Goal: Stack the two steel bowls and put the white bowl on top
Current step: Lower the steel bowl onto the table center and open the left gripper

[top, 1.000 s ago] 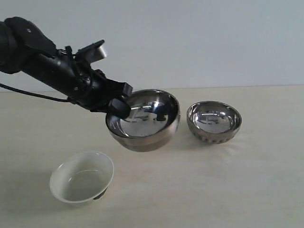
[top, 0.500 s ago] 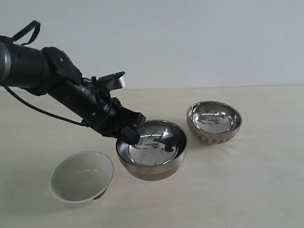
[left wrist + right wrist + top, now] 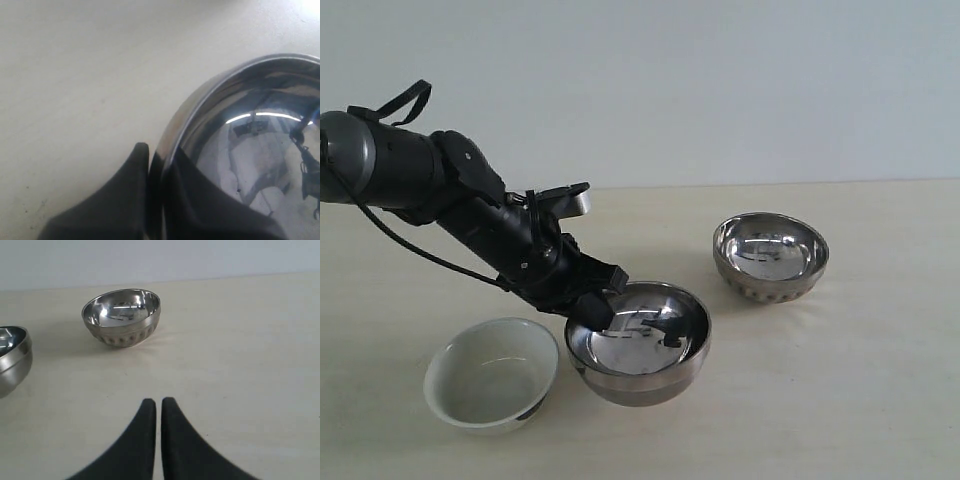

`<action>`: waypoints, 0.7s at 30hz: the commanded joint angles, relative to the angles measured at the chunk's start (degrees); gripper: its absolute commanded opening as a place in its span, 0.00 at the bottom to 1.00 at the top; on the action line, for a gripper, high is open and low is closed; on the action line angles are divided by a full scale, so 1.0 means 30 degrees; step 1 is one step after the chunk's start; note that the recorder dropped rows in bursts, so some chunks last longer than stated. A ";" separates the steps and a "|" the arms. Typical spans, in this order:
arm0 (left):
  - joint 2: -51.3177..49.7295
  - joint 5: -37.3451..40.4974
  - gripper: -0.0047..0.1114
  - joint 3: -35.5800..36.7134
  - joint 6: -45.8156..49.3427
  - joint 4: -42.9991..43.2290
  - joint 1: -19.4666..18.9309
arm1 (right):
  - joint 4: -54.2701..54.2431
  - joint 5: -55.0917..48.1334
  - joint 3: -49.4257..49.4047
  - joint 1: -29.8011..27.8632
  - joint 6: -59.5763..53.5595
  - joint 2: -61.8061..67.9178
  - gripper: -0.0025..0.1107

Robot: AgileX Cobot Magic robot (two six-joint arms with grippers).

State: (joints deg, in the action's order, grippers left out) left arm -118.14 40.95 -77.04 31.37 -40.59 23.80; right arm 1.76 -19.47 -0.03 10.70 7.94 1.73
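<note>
Exterior view: the left gripper (image 3: 596, 306) pinches the far-left rim of the smooth steel bowl (image 3: 640, 342), 1 finger inside and 1 outside. That bowl sits low on the table (image 3: 880, 400), slightly tilted; whether its base rests flat I cannot tell. The white bowl (image 3: 492, 373) stands just beside it on the left, upright. The ribbed steel bowl (image 3: 770, 257) stands apart from it, to the right and farther back.

Left wrist view: the 2 dark fingers (image 3: 125, 200) clamp narrowly on the smooth steel bowl's rim.

Right wrist view: the right gripper (image 3: 159, 407) holds nothing, its fingers pressed almost together. The ribbed steel bowl lies beyond them, with the smooth steel bowl at the picture's edge.
</note>
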 commanded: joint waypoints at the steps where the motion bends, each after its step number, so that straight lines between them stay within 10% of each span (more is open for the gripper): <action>1: -0.0373 -0.0005 0.07 -0.0087 0.0051 -0.0085 0.0083 | 0.0116 0.0128 0.0009 -0.0127 -0.0064 0.0046 0.02; 13: -0.0547 -0.0273 0.09 -0.0087 0.0051 -0.0164 0.0083 | 0.0116 0.0128 0.0009 -0.0127 -0.0064 0.0046 0.02; 21: -0.0547 -0.0048 0.31 -0.0087 0.0051 -0.0164 0.0083 | 0.0116 0.0128 0.0009 -0.0127 -0.0064 0.0046 0.02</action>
State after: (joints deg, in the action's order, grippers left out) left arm -119.89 40.70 -77.04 31.48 -40.59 23.80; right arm 1.76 -19.47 -0.03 10.70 7.94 1.73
